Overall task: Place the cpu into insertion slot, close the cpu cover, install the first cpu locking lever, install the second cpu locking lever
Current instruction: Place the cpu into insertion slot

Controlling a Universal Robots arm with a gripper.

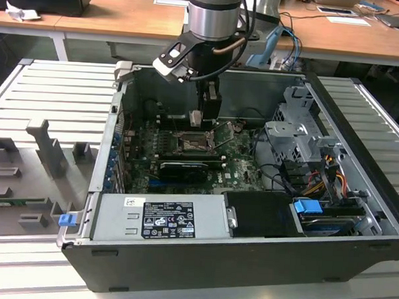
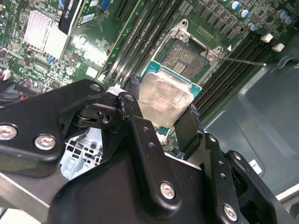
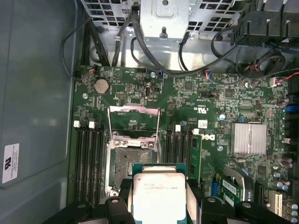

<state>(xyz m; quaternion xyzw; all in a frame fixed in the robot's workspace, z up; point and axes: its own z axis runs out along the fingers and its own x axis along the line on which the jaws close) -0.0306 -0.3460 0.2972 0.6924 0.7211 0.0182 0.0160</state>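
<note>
Wooden desks (image 1: 126, 17) in the background, with a ribbed metal table (image 1: 29, 96) in front. At the exterior view's left, grey holder blocks (image 1: 47, 149) stand on the table. In the middle an open computer case (image 1: 201, 269) lies flat, with a green board (image 1: 242, 166) inside. The gripper (image 1: 199, 120) hangs over the board, jaws clamped on the chip (image 2: 163, 100) by its edges, fingers (image 2: 140, 135) on either side. The chip is above the socket (image 3: 131, 161), not seated. The cover (image 3: 133, 108) is swung open beside the socket. At the exterior view's right are a drive cage (image 1: 299, 137) and cables (image 1: 337, 179).
</note>
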